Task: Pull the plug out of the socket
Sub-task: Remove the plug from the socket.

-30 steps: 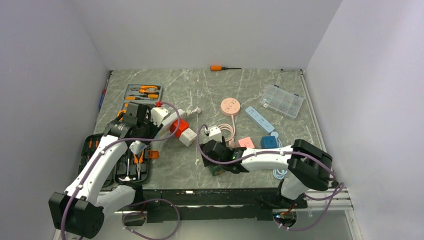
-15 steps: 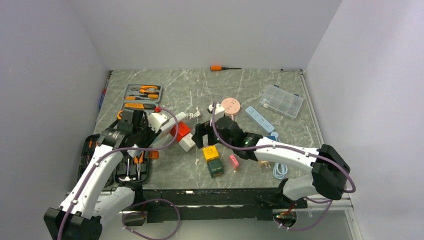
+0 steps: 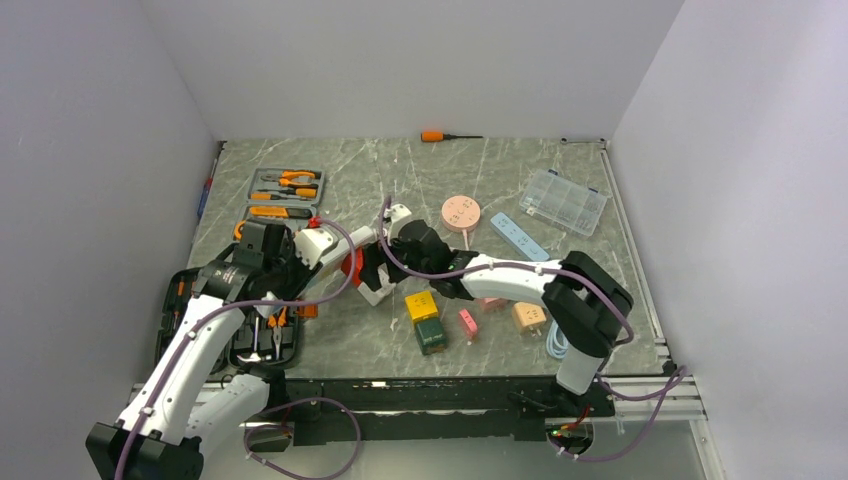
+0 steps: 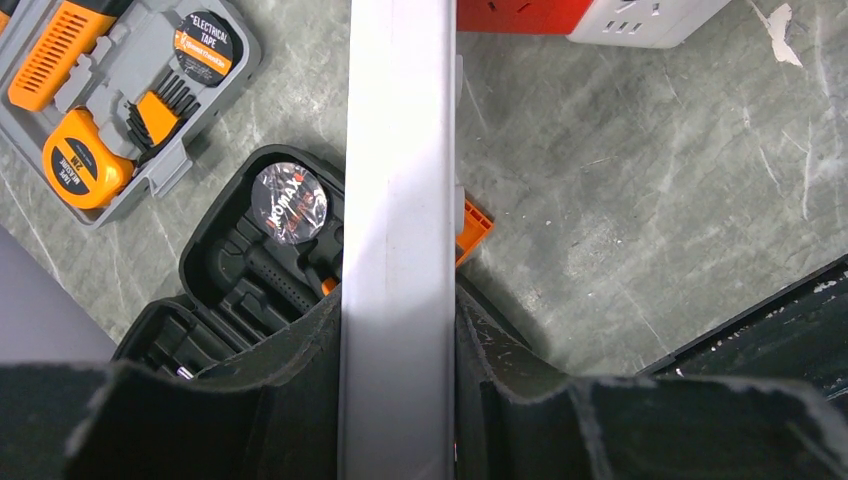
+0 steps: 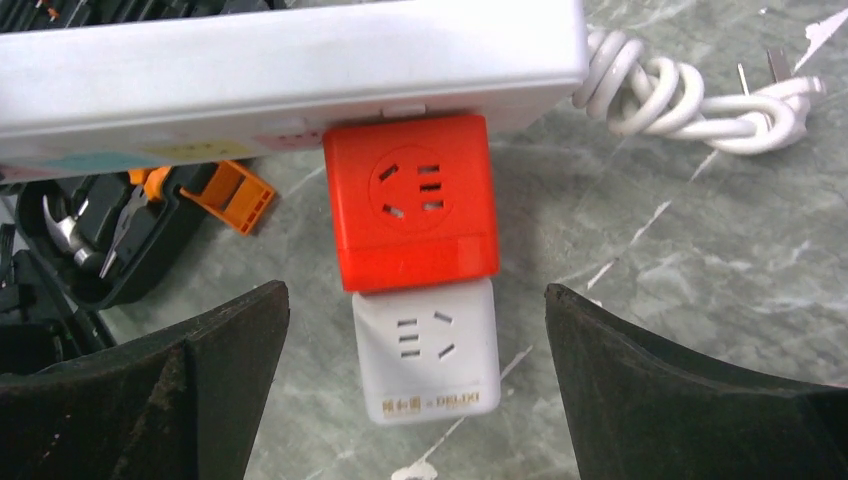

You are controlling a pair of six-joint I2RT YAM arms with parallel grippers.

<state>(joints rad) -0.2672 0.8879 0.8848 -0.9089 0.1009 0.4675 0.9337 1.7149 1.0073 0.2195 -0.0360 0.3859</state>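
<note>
The socket, a long white power strip (image 3: 330, 243), is clamped between my left gripper's (image 3: 290, 264) jaws; in the left wrist view the socket (image 4: 395, 150) runs straight up between them from my left gripper (image 4: 397, 310). A red cube plug (image 5: 415, 200) sits plugged into the socket's (image 5: 280, 70) side, and a white cube adapter (image 5: 425, 350) hangs on the red one. My right gripper (image 5: 415, 390) is open, its fingers wide on either side of the white cube and touching nothing. From above, my right gripper (image 3: 376, 268) is over the red cube (image 3: 352, 262).
The socket's coiled white cord (image 5: 690, 90) lies beside it. An open black tool case (image 3: 215, 320) and a grey tool tray (image 3: 285, 188) are at the left. Yellow (image 3: 421, 304) and green (image 3: 432, 338) blocks, a pink disc (image 3: 461, 212), a light-blue strip (image 3: 518, 236) and a clear box (image 3: 563, 201) lie to the right.
My right arm has swung from the front middle, away and to the left, to the red and white cubes. My left gripper has kept its hold on the socket, barely moving.
</note>
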